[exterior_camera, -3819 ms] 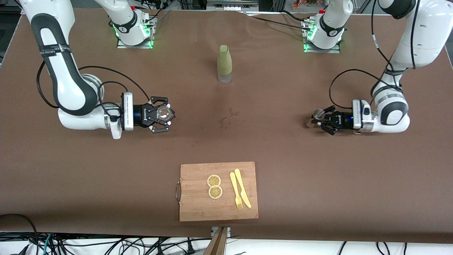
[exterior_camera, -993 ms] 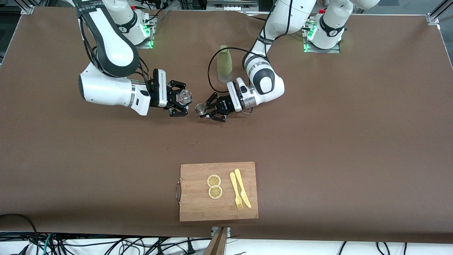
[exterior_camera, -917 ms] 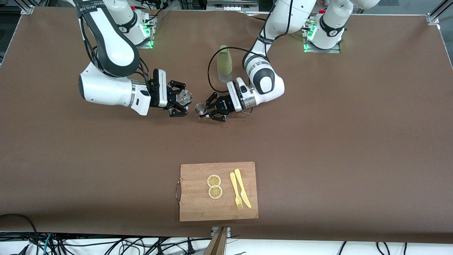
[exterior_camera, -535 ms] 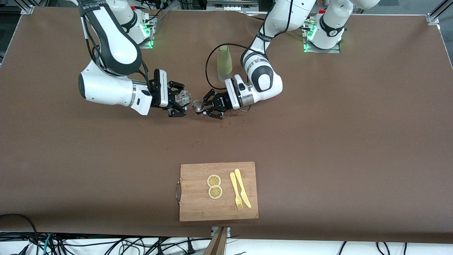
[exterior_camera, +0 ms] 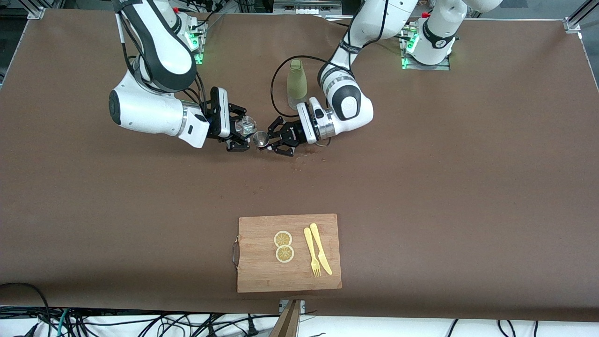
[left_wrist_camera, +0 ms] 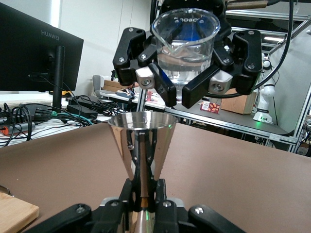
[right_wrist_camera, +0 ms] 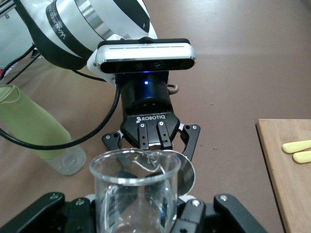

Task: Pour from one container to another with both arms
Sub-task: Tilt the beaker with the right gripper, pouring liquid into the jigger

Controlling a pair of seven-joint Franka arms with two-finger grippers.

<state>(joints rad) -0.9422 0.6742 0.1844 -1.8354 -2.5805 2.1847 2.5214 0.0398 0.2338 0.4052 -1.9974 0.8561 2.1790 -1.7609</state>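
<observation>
Brown tabletop (exterior_camera: 421, 187) lies beneath the right pincer (exterior_camera: 239, 133) pinching a beaker (exterior_camera: 245, 125) and the left pincer (exterior_camera: 276, 139) pinching a funnel (exterior_camera: 260, 139).

beaker (right_wrist_camera: 133, 191) base cut off, funnel (left_wrist_camera: 142, 145) stem hidden by left claw (left_wrist_camera: 143, 204)

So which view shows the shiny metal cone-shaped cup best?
The left wrist view: the shiny metal cone-shaped cup fills the middle, gripped by the left gripper. The front view shows only its small rim; in the right wrist view the clear glass beaker mostly hides it.
</observation>
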